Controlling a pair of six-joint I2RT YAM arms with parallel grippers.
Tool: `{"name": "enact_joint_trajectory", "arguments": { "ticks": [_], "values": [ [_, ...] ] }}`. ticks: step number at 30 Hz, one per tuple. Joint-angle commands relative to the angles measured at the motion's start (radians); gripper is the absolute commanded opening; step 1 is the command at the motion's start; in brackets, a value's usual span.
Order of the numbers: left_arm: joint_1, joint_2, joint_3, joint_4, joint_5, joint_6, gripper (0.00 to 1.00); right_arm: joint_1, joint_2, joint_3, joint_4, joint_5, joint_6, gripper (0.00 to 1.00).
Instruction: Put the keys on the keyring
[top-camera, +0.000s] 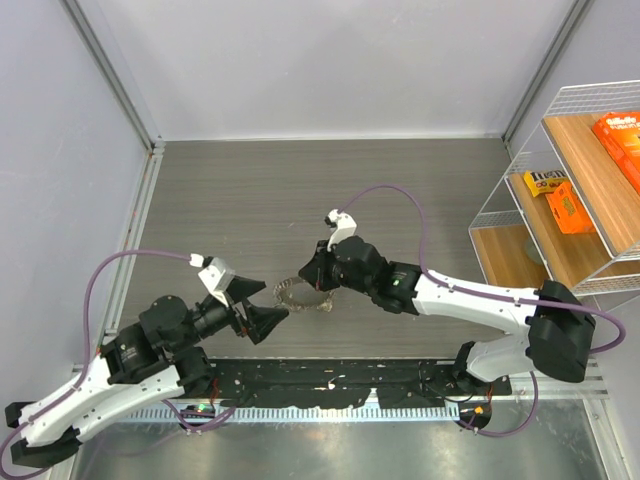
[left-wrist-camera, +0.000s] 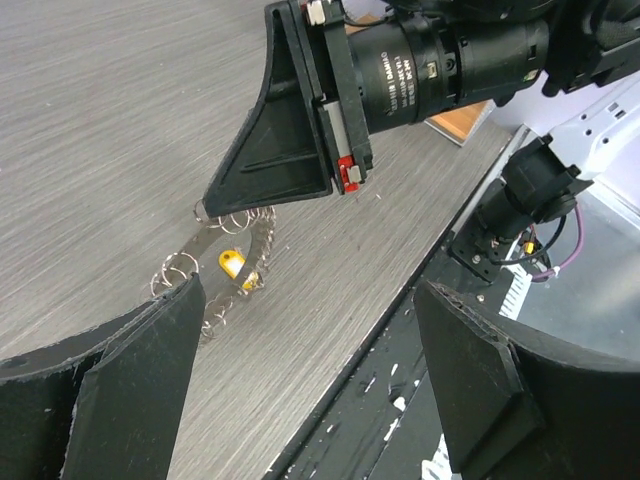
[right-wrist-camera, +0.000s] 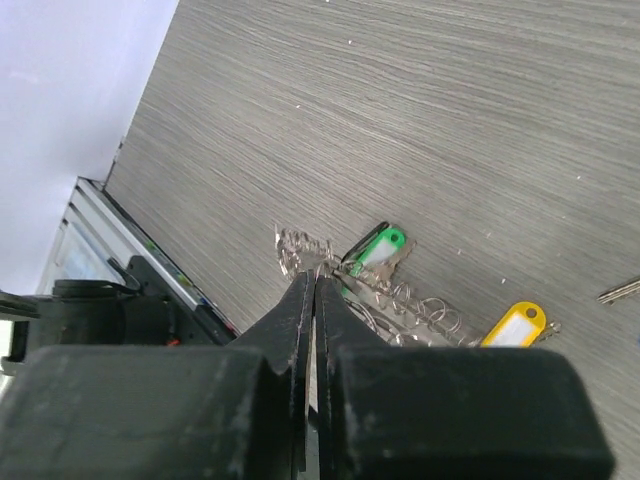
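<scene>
Nearly touching over the grey wood-grain bench (top-camera: 400, 200), the two arms meet at the keyring (top-camera: 303, 296), which lies at the centre of the scene between them. The right claw (top-camera: 311, 274) is clenched on the ring's far rim. The left claw (top-camera: 262, 308) is released, spread wide and empty just beside the ring's left edge.

The coming move appears to turn on that gap: the ring lies directly right of the left claw, its fringed band running roughly left to right. The right arm is the nearer, being already on the ring.

The right wrist view shows what the overhead view cannot. A green-tagged key (right-wrist-camera: 378, 247) sits just beyond the pinched tips, a yellow-tagged key (right-wrist-camera: 512, 325) lies farther along the coil of small rings, and what looks like a bare loose key (right-wrist-camera: 620, 291) rests apart at the frame's edge. Whether either tagged key is threaded on cannot be told. The left wrist view confirms the right claw's tip meeting the ring, with only the yellow tag visible beneath it.
</scene>
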Motion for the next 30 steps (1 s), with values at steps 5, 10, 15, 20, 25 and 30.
{"name": "enact_joint_trajectory", "arguments": {
  "ticks": [5,10,15,20,25,30],
  "values": [
    [-0.004,0.029,-0.053,0.144,-0.053,0.08,0.9,0.007,-0.073,0.096,-0.021,0.099,0.172,0.06],
    [-0.002,0.049,-0.081,0.218,-0.124,0.148,0.89,0.008,-0.076,0.172,-0.093,0.08,0.187,0.06],
    [-0.004,0.063,-0.133,0.341,-0.145,0.207,0.9,0.018,-0.087,0.221,-0.145,0.068,0.18,0.05],
    [-0.004,0.081,-0.153,0.417,-0.121,0.25,0.94,0.031,-0.101,0.231,-0.145,0.045,0.18,0.06],
    [-0.004,0.095,-0.156,0.465,-0.118,0.277,0.95,0.059,-0.095,0.261,-0.157,0.04,0.167,0.06],
    [-0.002,0.112,-0.157,0.49,-0.105,0.295,0.95,0.077,-0.096,0.272,-0.151,0.033,0.167,0.06]
  ]
}}
